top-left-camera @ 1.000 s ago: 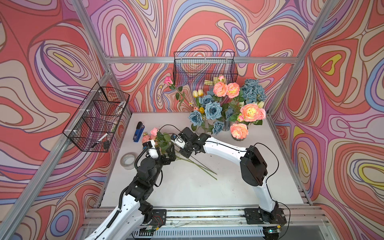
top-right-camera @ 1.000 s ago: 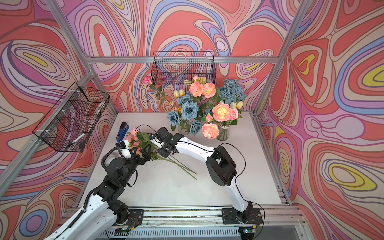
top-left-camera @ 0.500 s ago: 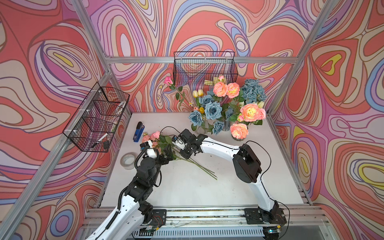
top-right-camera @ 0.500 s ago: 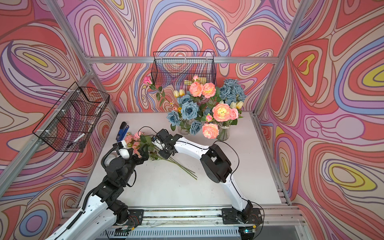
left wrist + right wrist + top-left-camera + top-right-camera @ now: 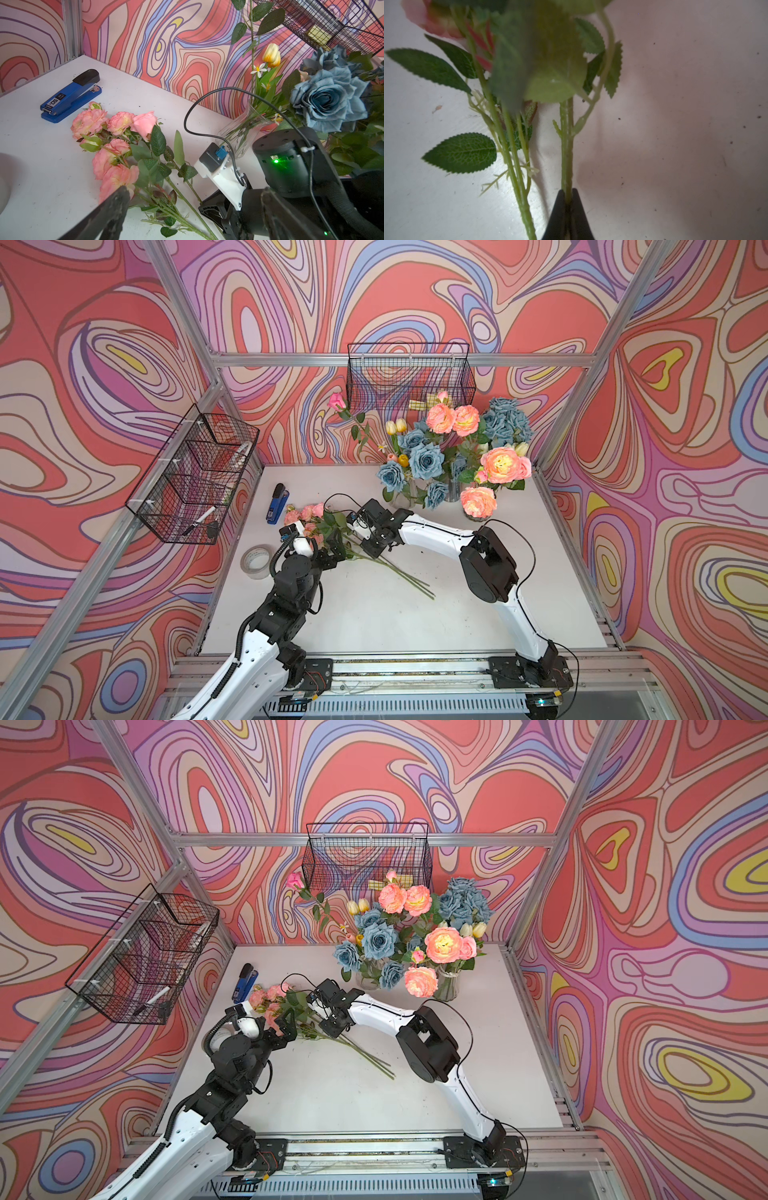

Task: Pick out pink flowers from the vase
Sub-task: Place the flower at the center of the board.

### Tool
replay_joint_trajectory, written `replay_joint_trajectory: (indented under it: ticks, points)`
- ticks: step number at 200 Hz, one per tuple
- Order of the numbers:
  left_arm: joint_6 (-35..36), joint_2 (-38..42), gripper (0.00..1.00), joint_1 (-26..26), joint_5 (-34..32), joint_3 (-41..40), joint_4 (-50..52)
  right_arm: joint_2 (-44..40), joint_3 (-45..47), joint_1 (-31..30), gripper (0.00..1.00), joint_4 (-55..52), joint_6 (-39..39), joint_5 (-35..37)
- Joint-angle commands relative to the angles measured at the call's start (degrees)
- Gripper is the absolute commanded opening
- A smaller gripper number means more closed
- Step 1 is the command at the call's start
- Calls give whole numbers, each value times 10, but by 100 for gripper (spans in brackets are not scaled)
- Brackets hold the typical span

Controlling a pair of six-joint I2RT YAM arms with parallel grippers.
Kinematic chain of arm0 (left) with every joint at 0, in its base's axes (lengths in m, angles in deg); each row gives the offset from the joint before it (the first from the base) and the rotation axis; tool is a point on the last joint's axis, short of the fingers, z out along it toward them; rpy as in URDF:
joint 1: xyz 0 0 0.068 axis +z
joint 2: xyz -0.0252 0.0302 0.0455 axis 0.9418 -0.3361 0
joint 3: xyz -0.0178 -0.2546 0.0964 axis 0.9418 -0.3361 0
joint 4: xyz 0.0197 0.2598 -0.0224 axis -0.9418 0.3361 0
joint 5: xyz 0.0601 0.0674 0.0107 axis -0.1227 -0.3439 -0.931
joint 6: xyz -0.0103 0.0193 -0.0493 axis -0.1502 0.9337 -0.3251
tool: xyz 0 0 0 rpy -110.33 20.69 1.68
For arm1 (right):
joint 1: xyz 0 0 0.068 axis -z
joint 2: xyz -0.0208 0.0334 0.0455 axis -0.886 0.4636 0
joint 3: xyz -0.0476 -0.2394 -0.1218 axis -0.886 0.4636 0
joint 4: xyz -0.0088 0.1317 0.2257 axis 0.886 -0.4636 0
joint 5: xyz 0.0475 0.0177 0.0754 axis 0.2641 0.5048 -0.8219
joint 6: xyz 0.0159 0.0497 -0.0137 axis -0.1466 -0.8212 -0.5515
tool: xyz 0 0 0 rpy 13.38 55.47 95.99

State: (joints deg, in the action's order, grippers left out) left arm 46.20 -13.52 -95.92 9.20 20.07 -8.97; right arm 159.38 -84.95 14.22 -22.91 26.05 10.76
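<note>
**Laying a pink stem on the pile**

Our right gripper (image 5: 568, 204) is pressed together on a thin green stem (image 5: 566, 145), pinching it low over the white table (image 5: 374, 622). The stem runs alongside the other stems lying there. We cannot tell whether it rests on the surface yet.

Our left gripper (image 5: 286, 1029) hangs spread wide and empty just beside the leaves of the same pile.

The picked pink flowers (image 5: 116, 128) lie flat on the table, their blooms toward the blue stapler (image 5: 277, 498) and their stems fanned toward the table's middle. A tape roll (image 5: 255, 562) sits nearby.

Further back, several peach-pink peonies (image 5: 500, 464) stand in the glass vases (image 5: 243, 128) among the dusty blue roses (image 5: 424, 458). A tall pink rose (image 5: 336, 401) leans out to one side.

We judge this to be the set-down step for one stem. Next we need to part the right jaws, lift clear without dragging leaves, and reach back for a pink stem below its bloom, leaving the blue roses and tulips (image 5: 271, 55) alone.
</note>
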Motion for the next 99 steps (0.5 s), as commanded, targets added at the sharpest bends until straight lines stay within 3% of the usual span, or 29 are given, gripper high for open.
replay_joint_trajectory:
  ticks: [1,99]
  points:
    - [-10,0,100,-3,-8,15,8,19,-15,2,0,-3,-6,3]
    - [-13,0,100,-3,-8,14,11,23,-26,2,0,11,-26,6]
